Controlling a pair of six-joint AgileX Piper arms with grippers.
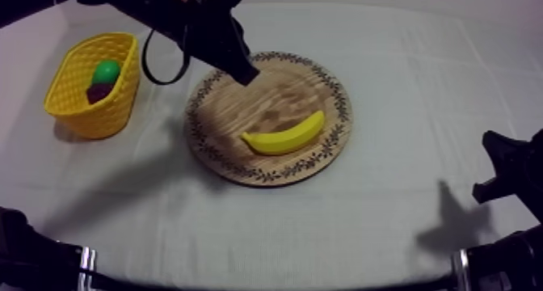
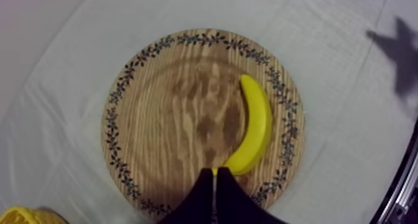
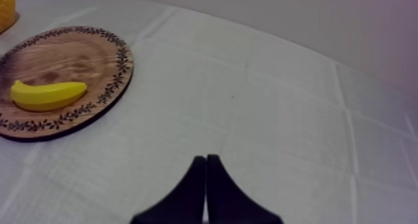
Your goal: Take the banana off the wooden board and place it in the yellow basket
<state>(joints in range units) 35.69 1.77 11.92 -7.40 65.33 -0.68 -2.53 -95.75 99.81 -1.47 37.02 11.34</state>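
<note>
A yellow banana (image 1: 284,135) lies on the round wooden board (image 1: 234,116) with a patterned rim, toward its near right side. My left gripper (image 1: 246,74) hangs above the board's far edge, fingers together as a narrow wedge with nothing in them. From the left wrist, the banana (image 2: 255,124) lies just past the gripper (image 2: 214,172), over the board (image 2: 174,121). The yellow basket (image 1: 94,85) stands at the left. My right gripper (image 3: 206,159) is shut on nothing over bare cloth, away from the banana (image 3: 46,94) and board (image 3: 68,58).
Inside the basket lie a green fruit (image 1: 106,71) and a dark reddish one (image 1: 99,92). My right arm (image 1: 509,169) rests at the table's right edge. Bare cloth lies between board and basket and across the front.
</note>
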